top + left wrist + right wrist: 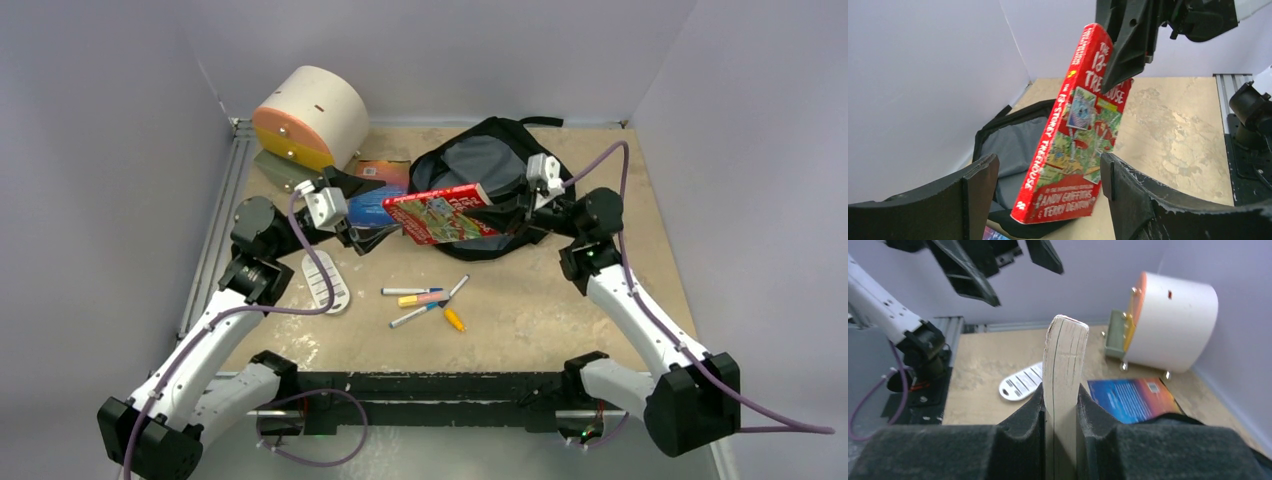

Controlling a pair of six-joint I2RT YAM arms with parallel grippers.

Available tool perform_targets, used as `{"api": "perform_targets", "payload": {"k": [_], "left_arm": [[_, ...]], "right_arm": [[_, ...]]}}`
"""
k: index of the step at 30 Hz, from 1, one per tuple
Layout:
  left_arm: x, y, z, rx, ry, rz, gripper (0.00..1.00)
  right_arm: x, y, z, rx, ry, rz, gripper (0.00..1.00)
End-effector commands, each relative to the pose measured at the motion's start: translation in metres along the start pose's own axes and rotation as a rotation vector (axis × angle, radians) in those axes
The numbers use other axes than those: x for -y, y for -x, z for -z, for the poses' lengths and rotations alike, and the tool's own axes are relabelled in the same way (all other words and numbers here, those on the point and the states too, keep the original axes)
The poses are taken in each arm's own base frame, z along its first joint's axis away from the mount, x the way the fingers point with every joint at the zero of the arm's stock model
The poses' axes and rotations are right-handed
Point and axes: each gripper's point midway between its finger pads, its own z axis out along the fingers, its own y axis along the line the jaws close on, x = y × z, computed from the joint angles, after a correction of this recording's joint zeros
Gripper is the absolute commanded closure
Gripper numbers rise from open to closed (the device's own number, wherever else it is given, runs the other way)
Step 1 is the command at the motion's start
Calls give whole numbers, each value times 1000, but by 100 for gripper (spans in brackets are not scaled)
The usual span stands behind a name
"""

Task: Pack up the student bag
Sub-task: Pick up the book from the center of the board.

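Observation:
The student bag [478, 165] is a black backpack lying open at the back of the table, its grey lining showing; it also shows in the left wrist view [1008, 145]. My right gripper [512, 205] is shut on a red paperback book [445, 213] and holds it in the air at the bag's front edge. In the right wrist view my right gripper [1060, 410] clamps the book's cream page edge [1064, 355]. My left gripper [375, 218] is open at the book's left end. In the left wrist view it [1048, 195] stands apart from the book [1078, 135] on both sides.
A cream-and-orange cylindrical box [310, 115] stands at the back left. A blue-and-orange book [385, 178] lies flat beside the bag, under my left gripper. A white oval card [325, 280] lies at the left. Several markers [430, 298] lie in the middle.

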Motion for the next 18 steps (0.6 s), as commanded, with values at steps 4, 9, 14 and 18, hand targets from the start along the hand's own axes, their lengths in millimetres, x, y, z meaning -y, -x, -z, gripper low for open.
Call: {"api": "perform_targets", "payload": {"k": [4,9,14,18], "left_arm": [[-13,25,5,82,76,-21,25],[-17,30,7,92,102,-37,24],[9,38,5,114,-48,-18,23],[32,43,5,138,-182,21,23]], "right_arm": [[-53,62,15,215,209,149,100],[-78,70,33,300,295,183,100],[-75,78,39,355,306,148,100],[-72,89,38,380,302,169,100]]}}
